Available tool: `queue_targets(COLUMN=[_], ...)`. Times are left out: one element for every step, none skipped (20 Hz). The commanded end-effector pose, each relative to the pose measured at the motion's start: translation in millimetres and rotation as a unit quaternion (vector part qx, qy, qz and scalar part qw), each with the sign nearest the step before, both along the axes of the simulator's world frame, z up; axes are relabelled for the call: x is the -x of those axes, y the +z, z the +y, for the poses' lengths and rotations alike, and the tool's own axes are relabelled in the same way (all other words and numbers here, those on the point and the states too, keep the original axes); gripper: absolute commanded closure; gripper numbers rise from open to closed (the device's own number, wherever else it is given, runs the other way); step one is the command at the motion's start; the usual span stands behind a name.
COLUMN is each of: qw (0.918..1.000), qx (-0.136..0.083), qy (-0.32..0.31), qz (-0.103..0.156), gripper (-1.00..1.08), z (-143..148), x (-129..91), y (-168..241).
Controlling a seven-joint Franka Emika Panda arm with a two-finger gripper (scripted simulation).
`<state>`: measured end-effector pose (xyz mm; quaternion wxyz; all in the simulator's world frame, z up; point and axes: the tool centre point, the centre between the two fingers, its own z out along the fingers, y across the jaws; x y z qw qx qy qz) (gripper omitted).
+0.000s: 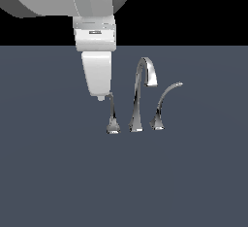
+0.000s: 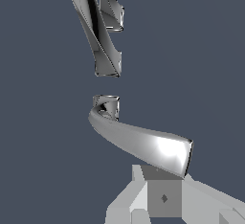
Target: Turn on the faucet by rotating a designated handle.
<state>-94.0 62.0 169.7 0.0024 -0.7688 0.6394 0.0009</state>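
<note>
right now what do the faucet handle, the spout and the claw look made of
Handle: polished chrome-like metal, with mirror glints and dark reflections. Spout: the same shiny chrome look, with bright streaks. Claw: matte white or grey, possibly plastic or painted metal; the render leaves that open.

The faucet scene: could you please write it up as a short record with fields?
surface: plain dark grey-blue top
faucet: chrome three-piece set, gooseneck spout in the middle
handle: thin lever on the exterior view's left, rising nearly upright from its base
other lever: arches toward the exterior view's right
gripper: at the handle's tip; contact cannot be told
jaws: open or shut cannot be told
</note>
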Motion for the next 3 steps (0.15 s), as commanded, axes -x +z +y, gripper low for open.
queue_targets(qw=[0.9999,0.9999,0.9999], qx=[0.002,0.002,0.002], qy=[-0.016,-0.016,-0.016], qz=[0.001,0.001,0.001], gripper=[1.08,1.08,1.08], z=[-26.5,-31.1,-31.1], x=[2.9,4.3,4.3], y=[0.8,0.9,0.9])
